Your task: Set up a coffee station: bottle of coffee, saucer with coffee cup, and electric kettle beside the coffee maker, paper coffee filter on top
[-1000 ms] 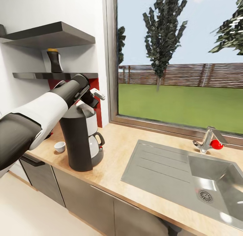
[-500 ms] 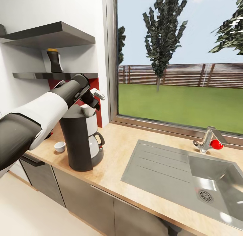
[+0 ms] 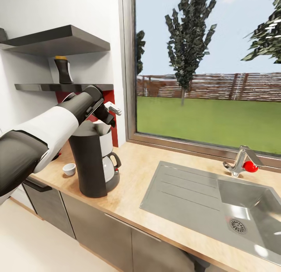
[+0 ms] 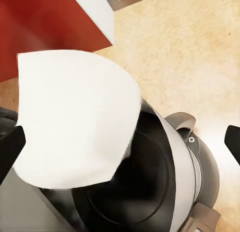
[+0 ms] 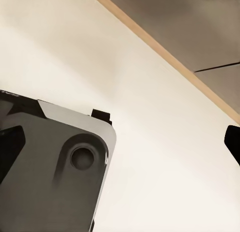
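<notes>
Paper coffee filter (image 4: 75, 119) lies flat atop the coffee maker (image 3: 89, 163), we judge, with our left end effector (image 3: 104, 115) spread apart just above it. The coffee maker's carafe stands on its base, cup (image 3: 69, 169) at left. Bottle of coffee (image 3: 62, 70) remains shelved. Our right end effector (image 5: 120, 142) hangs open over floor.
</notes>
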